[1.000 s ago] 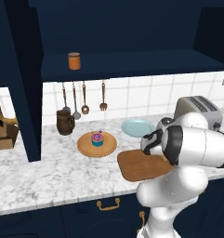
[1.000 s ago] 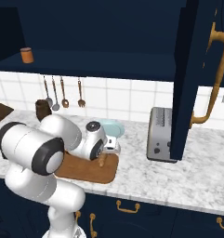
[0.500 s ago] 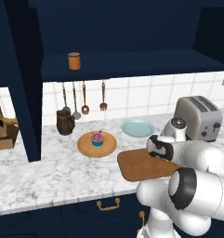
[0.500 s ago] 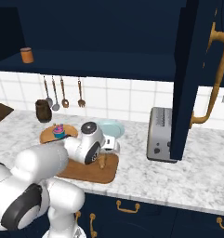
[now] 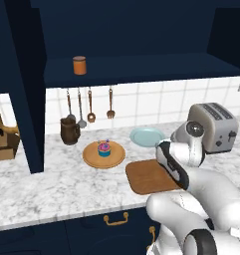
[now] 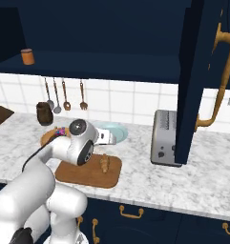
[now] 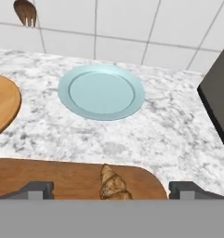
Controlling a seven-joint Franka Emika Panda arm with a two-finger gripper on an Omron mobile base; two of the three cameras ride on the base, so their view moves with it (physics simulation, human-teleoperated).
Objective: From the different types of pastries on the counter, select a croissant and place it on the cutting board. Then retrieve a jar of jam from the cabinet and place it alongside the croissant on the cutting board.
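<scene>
My gripper [image 7: 111, 188] sits well above the cutting board [image 7: 62, 179], fingers spread wide, nothing between them, the croissant [image 7: 112, 186] lying loose on the wood well below the two tips. In the right base view the croissant [image 6: 104, 163] rests on the board [image 6: 90, 174] near its right end, upright-ish lump, w/ my hand up above it. Board [image 5: 146, 177] is on the counter [image 5: 52, 187], just in front of the pale blue plate [image 7: 101, 91]. Round wooden plate [image 5: 104, 155] w/ the cupcake [image 5: 104, 148] is to the left of the board, apart from it. Jar of jam [image 5: 79, 65] stands on the shelf of the cabinet [image 5: 141, 67], well above and left of the board. Mug [image 5: 69, 131] by the wall under hanging utensils [image 5: 90, 104]; toaster [image 5: 213, 127] to the right.
</scene>
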